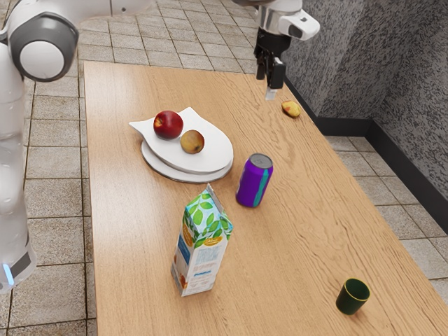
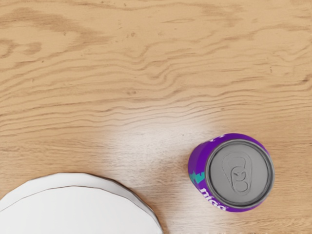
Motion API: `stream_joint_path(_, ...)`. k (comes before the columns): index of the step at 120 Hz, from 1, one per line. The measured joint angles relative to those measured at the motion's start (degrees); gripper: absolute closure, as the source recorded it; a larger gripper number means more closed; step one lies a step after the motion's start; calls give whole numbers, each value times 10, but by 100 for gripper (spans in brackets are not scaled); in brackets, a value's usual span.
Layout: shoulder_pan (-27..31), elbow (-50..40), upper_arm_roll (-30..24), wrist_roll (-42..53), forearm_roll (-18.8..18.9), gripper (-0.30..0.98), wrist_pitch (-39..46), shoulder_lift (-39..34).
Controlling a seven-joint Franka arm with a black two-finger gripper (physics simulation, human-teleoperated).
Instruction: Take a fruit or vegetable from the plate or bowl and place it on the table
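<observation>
In the exterior view, a white dish point(image 1: 212, 148) with pointed corners sits on a round, pale plate point(image 1: 162, 167), toward the table's point(image 1: 126, 231) far edge and nearer its edge on the exterior view's left. The dish holds two of the fruits: a red apple point(image 1: 168, 124) and, just beside it, a smaller yellow-brown fruit point(image 1: 192, 141). A third, a yellow fruit point(image 1: 291, 108) with a reddish tinge, lies directly on the table, close to the edge on the exterior view's right and near the far corner there. The gripper point(image 1: 271, 82) hangs above the table near that same corner; I cannot tell whether it is apart or together. A purple can point(image 1: 254, 180) stands upright beside the plate, and a printed carton point(image 1: 202, 241) with a peaked top stands nearer the camera. A small dark green cup point(image 1: 353, 296) stands upright near the edge on the exterior view's right, its inside dark. In the wrist view, the purple can presents its grey lid with the pull tab, apart from the plate, whose rim curves around part of the dish's smooth white surface.
</observation>
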Motion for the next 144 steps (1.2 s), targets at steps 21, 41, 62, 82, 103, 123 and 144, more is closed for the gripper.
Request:
stream_joint_path(21,-1,0,4,1,1,0,-3,1)
stream_joint_path(41,22,0,4,5,7,0,-11,-3)
stream_joint_path(62,22,-29,4,57,20,0,-18,-9)
stream_joint_path(82,0,-150,23,132,22,0,27,-43)
stream_joint_path(103,-12,-252,69,215,25,0,81,-90)
stream_joint_path(123,24,-318,73,282,31,0,130,-113)
stream_joint_path(144,19,-383,74,335,31,0,165,-138)
